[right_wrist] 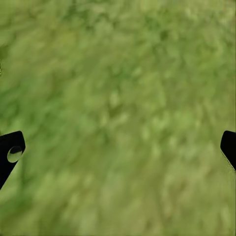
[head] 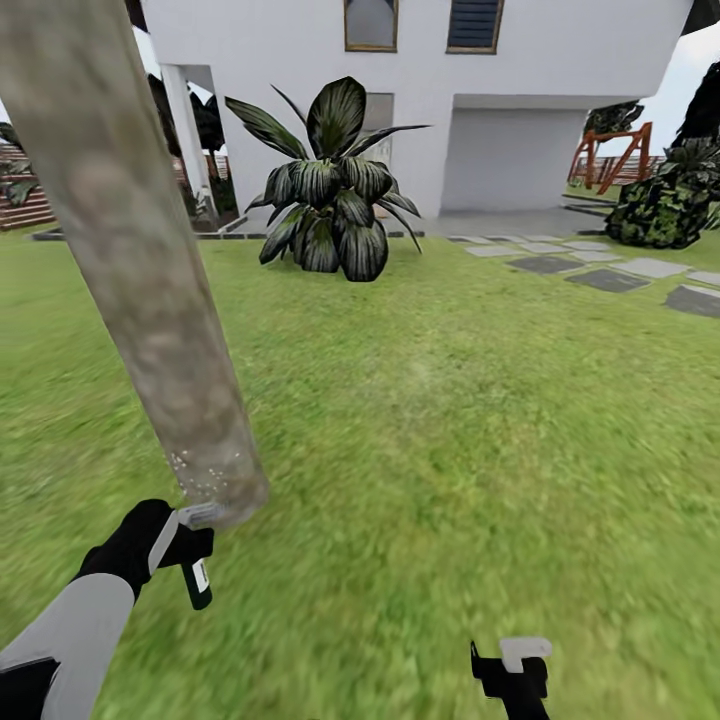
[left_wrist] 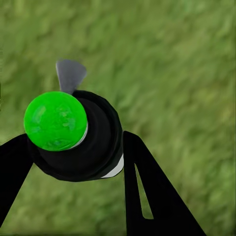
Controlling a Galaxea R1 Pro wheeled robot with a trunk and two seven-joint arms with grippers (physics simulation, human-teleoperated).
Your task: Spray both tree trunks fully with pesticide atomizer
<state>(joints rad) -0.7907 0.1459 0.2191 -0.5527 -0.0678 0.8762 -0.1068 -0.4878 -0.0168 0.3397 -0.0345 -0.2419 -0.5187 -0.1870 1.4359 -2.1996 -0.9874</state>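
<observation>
Spraying is in hand: the left gripper (head: 190, 545) is clamped on the pesticide atomizer (head: 197, 583) just beside the tree trunk (head: 130, 270), whose base bears whitish pesticide (head: 205, 470) specks, so higher bark likely needs coverage next; the right gripper (head: 512, 668) hangs spread apart over grass.

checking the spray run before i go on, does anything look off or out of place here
Nothing looks damaged or spilled. The tree trunk leans across the head view, though that may be camera tilt. Whitish specks of pesticide sit only near its base, beside the pesticide atomizer held in the left gripper; higher up the bark looks bare.
</observation>
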